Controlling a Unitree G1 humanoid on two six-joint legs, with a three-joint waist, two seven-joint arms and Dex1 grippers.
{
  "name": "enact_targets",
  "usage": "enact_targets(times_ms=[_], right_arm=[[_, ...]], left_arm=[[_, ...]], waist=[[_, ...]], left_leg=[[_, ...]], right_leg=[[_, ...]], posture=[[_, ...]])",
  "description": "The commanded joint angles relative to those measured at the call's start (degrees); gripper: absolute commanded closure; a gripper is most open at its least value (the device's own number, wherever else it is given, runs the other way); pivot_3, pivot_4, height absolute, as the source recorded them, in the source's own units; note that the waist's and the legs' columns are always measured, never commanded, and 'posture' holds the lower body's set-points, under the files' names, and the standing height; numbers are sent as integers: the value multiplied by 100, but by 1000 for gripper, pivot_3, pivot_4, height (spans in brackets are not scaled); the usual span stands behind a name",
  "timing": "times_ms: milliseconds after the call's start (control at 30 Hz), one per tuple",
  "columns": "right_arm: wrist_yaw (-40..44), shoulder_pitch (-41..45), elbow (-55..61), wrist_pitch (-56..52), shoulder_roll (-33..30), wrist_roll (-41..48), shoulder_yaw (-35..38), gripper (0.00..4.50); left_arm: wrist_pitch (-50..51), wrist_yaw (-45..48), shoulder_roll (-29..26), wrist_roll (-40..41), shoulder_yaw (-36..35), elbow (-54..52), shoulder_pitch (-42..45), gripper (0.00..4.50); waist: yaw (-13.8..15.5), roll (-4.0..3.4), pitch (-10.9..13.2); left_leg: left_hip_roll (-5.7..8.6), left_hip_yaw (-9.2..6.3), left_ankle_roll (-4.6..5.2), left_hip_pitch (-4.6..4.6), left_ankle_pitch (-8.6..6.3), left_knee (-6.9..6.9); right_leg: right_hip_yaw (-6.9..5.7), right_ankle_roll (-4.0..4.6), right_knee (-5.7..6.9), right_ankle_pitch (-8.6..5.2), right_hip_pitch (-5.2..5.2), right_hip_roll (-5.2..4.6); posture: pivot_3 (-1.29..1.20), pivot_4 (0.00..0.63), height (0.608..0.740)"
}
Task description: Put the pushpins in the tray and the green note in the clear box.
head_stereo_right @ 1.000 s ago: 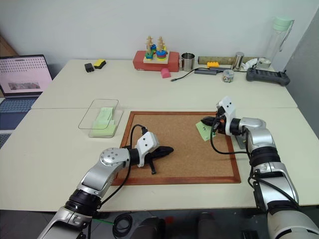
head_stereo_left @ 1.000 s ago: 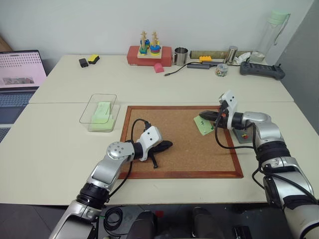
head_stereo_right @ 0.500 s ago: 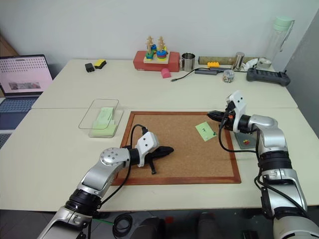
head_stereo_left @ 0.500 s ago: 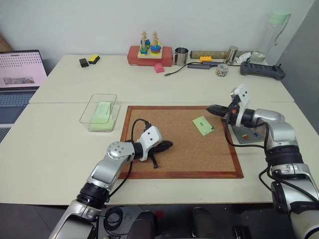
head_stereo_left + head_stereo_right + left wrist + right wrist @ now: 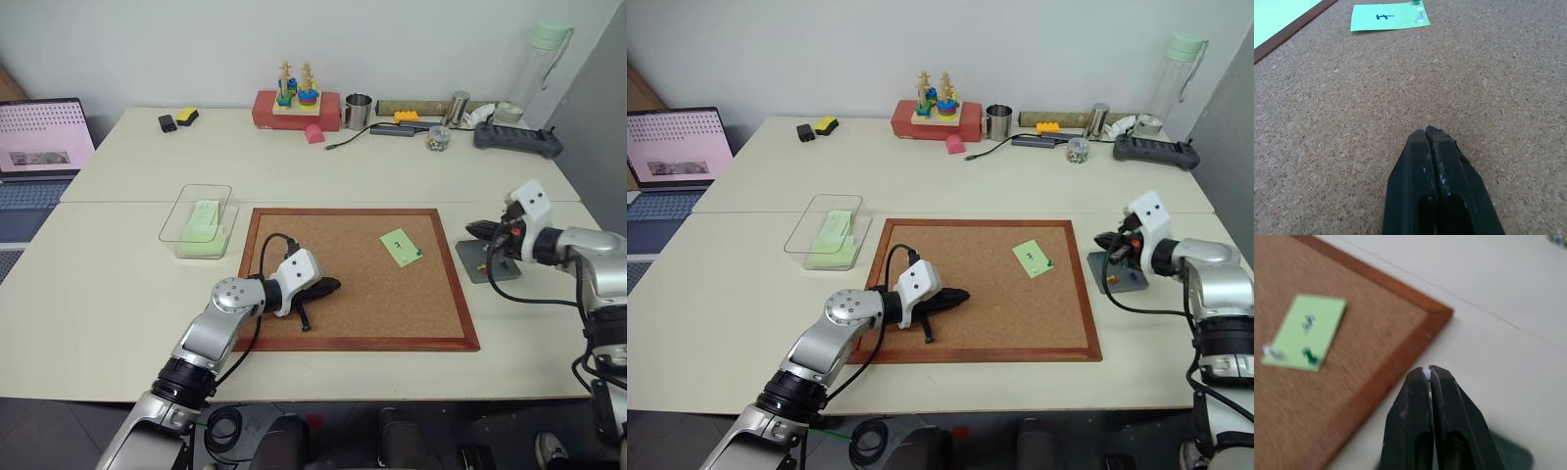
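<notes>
Right pincer [image 5: 1428, 374] hangs over the far-left part of the tray [image 5: 480, 262], which sits on the table [image 5: 127, 294] just off the right edge of the cork board [image 5: 358, 333]. Its fingers are pressed together on a tiny white-headed pin [image 5: 1425, 375], visible at the very tip in the right wrist view. Judged: the coming move is a release, and it turns on the tip being inside the tray rim rather than over the bare table between board and tray. From the head views the tip looks above the tray's left half; I cannot tell its height above it.

Tray contents: small red and yellow specks [image 5: 1111, 281], probably pins already dropped; count not readable.

Green note [image 5: 401, 247] lies flat on the board's upper right area, to the left of the right pincer, long axis running diagonally toward the board's far-left. Two pins remain in it near one short end, one pale [image 5: 1420, 14] and one green [image 5: 1309, 356]. So the note is judged not yet free to lift.

Left pincer [image 5: 1430, 134] is fully closed and empty, tip resting low over bare cork at the board's left-centre, pointing toward the note. The right arm is the nearer one to both note and tray.

Clear box [image 5: 191, 201] stands on the table just left of the board; pale green slips [image 5: 202, 221] already lie inside it. It is nearer the left arm.
</notes>
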State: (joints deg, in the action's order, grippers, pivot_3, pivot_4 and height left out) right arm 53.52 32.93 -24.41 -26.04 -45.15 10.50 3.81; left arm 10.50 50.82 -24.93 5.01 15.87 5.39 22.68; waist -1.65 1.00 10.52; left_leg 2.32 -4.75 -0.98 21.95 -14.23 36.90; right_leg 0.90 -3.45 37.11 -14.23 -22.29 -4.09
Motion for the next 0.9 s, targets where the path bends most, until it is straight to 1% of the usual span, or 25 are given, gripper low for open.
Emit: enact_targets(times_ms=[33, 67, 133, 167, 300, 333, 400, 467, 533, 567, 667, 733, 800, 900], right_arm=[[-8, -137, 126, -152, -145, 18, 102, 4483], [-3, -178, 133, -189, -150, 12, 97, 4483], [-14, -233, 127, -203, -154, -27, 68, 4044], [-28, -250, 119, -189, -151, -44, 64, 3938], [-57, -273, 94, -159, -146, -43, 87, 3090], [-46, -268, 95, -174, -150, -30, 91, 2777], [4, -282, 156, -203, -180, -4, 90, 2497], [62, -291, 263, -226, -217, 51, 129, 2063], [149, -280, 383, -267, -259, 126, 170, 1810], [244, -261, 514, -284, -298, 198, 195, 1589], [629, -261, 1147, -379, -320, 516, 186, 1589], [731, -315, 1526, -356, -205, 599, 24, 1589], [619, -329, 1611, -135, 7, 475, -178, 1589], [446, -270, 1423, 190, 304, 260, -396, 1589]], left_arm=[[-48, 76, 5, -111, 118, 88, 3, 4500], [-50, 77, 9, -117, 119, 90, 7, 4500], [-63, 89, 13, -127, 116, 116, 31, 4500], [-71, 92, 14, -131, 114, 126, 38, 4500], [-87, 94, 24, -143, 107, 144, 40, 4500], [-92, 96, 26, -147, 104, 157, 44, 4500], [-100, 93, 30, -154, 102, 170, 44, 4500], [-102, 88, 34, -158, 102, 172, 39, 4500], [-107, 88, 36, -161, 99, 184, 40, 4500], [-110, 89, 37, -162, 98, 188, 39, 4500], [-116, 90, 36, -166, 98, 189, 32, 4500], [-115, 89, 38, -166, 94, 193, 39, 4500], [-116, 90, 42, -174, 88, 197, 47, 4500], [-107, 94, 47, -189, 85, 199, 66, 4500]], waist=[[-5, -1, 0], [-5, -2, -1], [-2, -2, -1], [0, -2, -1], [0, -2, -1], [0, -2, -1], [0, -2, -1], [0, -2, -1], [1, -2, -1], [1, -2, -1], [1, -2, -1], [-2, -3, -2], [-4, -2, -3], [0, 2, -4]], left_leg=[[0, 0, 0, -1, 0, 0], [0, 0, 0, -1, 0, 0], [0, -1, 0, -1, 0, 2], [0, -1, 0, -1, 0, 2], [0, -1, 0, -1, 0, 2], [0, -2, 0, -1, 0, 2], [0, -2, 0, -1, 0, 2], [0, -2, 0, -1, 0, 2], [0, -2, 0, -1, 0, 2], [0, -2, 0, -1, 0, 2], [0, -3, 0, -1, 0, 2], [0, -5, 0, -1, 0, 2], [-2, -11, 0, -3, 0, 2], [0, -17, 0, -3, 0, 4]], right_leg=[[1, 0, 1, 0, 1, 0], [4, 0, 0, 0, -1, 0], [2, 0, 0, 0, 1, 0], [2, -1, 0, 0, 2, 0], [0, -1, -1, 0, 2, 0], [0, -1, -1, 0, 2, 0], [1, -1, -1, 0, 2, 0], [0, -1, -1, 0, 2, 0], [0, -1, -1, 0, 2, 0], [0, -1, -1, 0, 2, 0], [1, -1, -1, 0, 2, 0], [0, -2, -1, 0, 2, 0], [0, -2, -1, -1, 4, 0], [-5, -3, -5, -1, 7, 0]], posture=[[0, 150, 740], [0, 150, 740], [0, 150, 740], [0, 150, 740], [0, 150, 740], [0, 150, 740], [0, 150, 740], [0, 150, 740], [0, 150, 740], [0, 150, 740], [0, 150, 740], [0, 150, 740], [0, 150, 740], [0, 150, 740]])
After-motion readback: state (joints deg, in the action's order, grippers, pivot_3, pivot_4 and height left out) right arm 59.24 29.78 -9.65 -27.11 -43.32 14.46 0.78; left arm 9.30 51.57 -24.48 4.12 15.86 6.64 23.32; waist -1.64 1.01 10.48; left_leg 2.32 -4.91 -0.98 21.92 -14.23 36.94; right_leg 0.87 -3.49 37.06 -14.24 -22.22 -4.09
